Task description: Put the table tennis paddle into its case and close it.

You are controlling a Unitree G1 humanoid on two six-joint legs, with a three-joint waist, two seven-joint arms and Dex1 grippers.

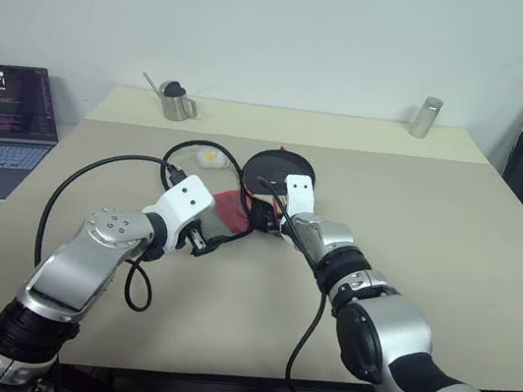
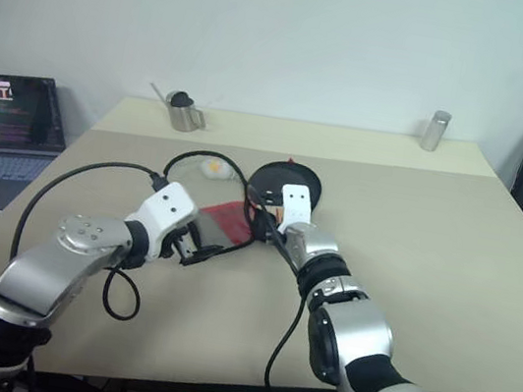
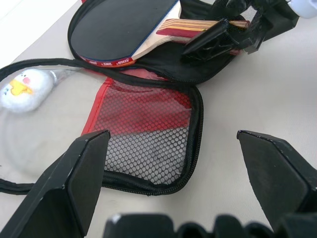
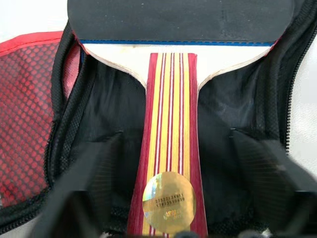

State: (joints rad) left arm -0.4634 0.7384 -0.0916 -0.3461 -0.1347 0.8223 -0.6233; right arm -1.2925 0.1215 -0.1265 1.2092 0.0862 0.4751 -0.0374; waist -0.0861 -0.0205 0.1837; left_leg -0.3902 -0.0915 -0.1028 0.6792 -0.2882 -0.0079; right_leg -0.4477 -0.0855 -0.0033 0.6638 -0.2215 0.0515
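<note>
A: Although the table tennis paddle already lies in the open case, how much is left?

B: The closing, I'd judge. The flap with the red mesh pocket lies folded out flat on the table, and the zip runs loose around it.

A: And the tools?

B: The left tool hangs over the mesh flap with its fingers spread wide, holding nothing. The right tool straddles the wooden handle, fingers apart on either side; I cannot tell whether they touch it.

A: How does the paddle look?

B: Black rubber face, red edge, striped handle with a gold sticker. A duck charm lies beside the case.
</note>
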